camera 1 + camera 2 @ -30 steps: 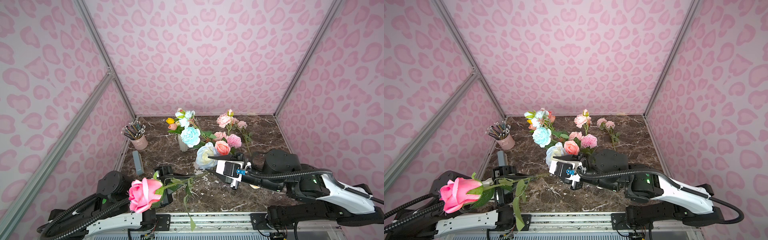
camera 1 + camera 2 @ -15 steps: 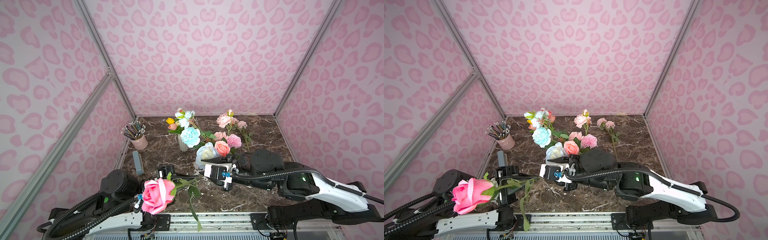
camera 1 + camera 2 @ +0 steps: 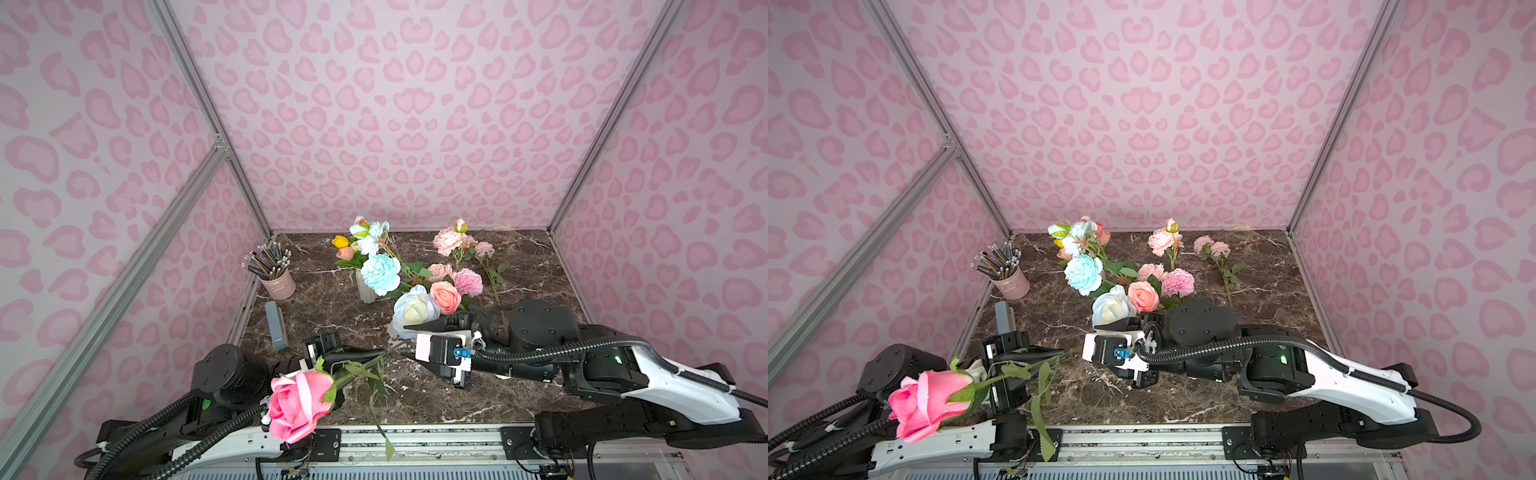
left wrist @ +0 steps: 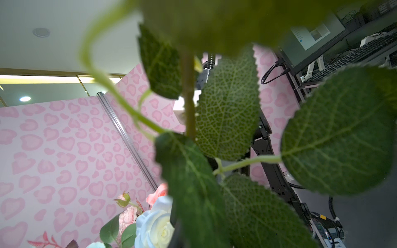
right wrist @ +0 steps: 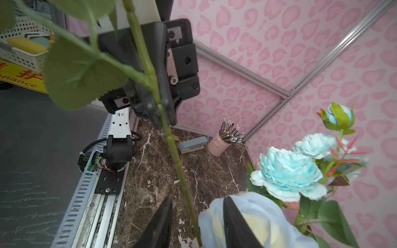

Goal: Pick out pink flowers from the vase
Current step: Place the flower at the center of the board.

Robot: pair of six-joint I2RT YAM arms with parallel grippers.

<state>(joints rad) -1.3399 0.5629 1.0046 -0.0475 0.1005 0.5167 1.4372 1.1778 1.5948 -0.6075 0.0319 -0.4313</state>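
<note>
Operator: Which step?
Observer: Likely a handover. Left tool point(image 5: 160, 107) pinches the rose point(image 3: 297, 405) by its stem point(image 5: 178, 163), out of the vase point(image 3: 365, 291), bloom over the front edge of the desk point(image 3: 324, 299). Right tool point(image 5: 197, 198) gapes around the stem end, gripping nothing.
Operator: Next?
Observer: Right closes squarely; left then releases.

Pink rose lifted clear; more pink farther back

Big pink rose point(image 3: 297, 405) hangs over the front edge of the marble tabletop point(image 3: 332, 299), stem slanting in toward the middle, leaves drooping; a twin-bloom pink sprig point(image 3: 484, 249) lies flat at far right; two pale pink peonies point(image 3: 446, 242) and a magenta carnation point(image 3: 468, 281) stand raised on their stems mid-table.
</note>
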